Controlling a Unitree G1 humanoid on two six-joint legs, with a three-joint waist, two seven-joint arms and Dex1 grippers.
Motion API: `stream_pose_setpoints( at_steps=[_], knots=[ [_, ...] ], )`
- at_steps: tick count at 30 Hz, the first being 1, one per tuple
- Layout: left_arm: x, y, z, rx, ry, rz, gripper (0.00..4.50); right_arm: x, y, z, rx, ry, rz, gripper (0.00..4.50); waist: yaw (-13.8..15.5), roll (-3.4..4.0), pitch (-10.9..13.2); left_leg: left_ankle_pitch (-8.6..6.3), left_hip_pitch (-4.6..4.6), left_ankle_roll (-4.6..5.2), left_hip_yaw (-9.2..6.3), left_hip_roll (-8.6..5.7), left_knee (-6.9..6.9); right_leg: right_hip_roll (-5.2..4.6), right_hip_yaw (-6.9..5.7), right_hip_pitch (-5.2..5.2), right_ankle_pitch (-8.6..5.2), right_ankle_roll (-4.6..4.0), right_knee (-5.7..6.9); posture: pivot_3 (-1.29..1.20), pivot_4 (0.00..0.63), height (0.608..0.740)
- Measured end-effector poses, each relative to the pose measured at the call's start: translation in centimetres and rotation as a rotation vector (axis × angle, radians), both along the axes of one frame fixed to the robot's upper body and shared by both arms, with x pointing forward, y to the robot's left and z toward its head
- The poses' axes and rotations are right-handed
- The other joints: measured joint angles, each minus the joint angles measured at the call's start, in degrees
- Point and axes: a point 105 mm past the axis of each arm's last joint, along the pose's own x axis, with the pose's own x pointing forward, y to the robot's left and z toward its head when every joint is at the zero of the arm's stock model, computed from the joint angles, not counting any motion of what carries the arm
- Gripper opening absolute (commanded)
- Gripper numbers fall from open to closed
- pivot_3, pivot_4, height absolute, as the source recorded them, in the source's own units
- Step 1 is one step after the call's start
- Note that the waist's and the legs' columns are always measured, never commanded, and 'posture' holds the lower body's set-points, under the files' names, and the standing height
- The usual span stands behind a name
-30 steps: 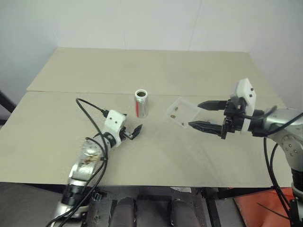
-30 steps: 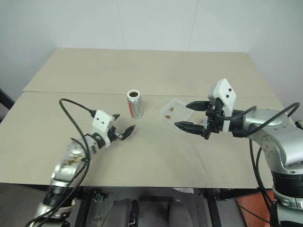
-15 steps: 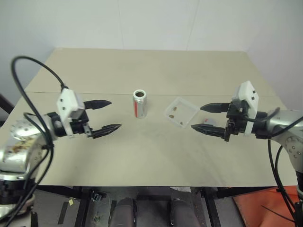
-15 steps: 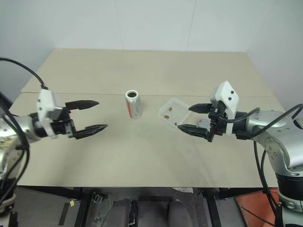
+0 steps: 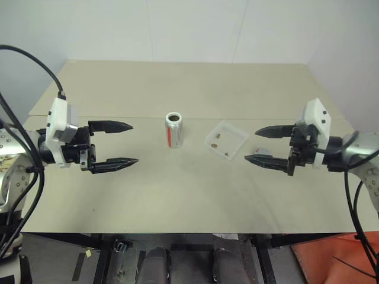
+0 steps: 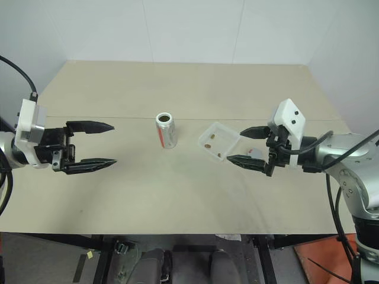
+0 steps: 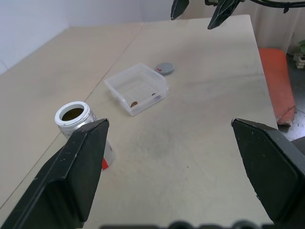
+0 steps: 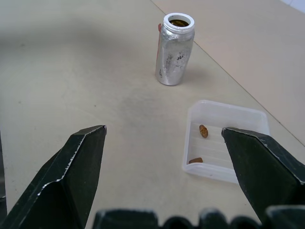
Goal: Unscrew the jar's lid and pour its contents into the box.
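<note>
The silvery jar (image 5: 173,130) with a red and white label stands upright mid-table, its mouth uncovered and something brownish inside. To its right lies the clear box (image 5: 227,141) with three brown pellets (image 8: 203,130) of the contents in it. The grey lid (image 7: 165,68) rests flat on the table just beyond the box, on the side away from the jar. My left gripper (image 5: 133,143) hovers open left of the jar, pointing at it, holding nothing. My right gripper (image 5: 251,145) hovers open right of the box, empty, near the lid.
The beige table (image 5: 189,195) has a seam running across behind the jar. White walls close the back. An orange object (image 7: 274,81) lies on the floor off the table's right side.
My left arm lifted off the table near the jar and swung out to the left, its gripper now level and pointing right. The right gripper stayed nearly in place.
</note>
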Motion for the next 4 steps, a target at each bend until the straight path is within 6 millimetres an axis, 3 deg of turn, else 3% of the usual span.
stream_pose_setpoints(
  at_steps=[4],
  knots=[
    [-0.04,-0.07,0.02,-0.005,0.001,-0.005,4.45,-0.08,-0.32,0.10,0.002,-0.003,-0.008,4.50,-0.02,0.00,0.00,0.00,-0.01,0.00,0.01,0.01,0.00,0.00,0.01,-0.01,0.00,0.00,0.00,0.00,0.150,0.740]
  ],
)
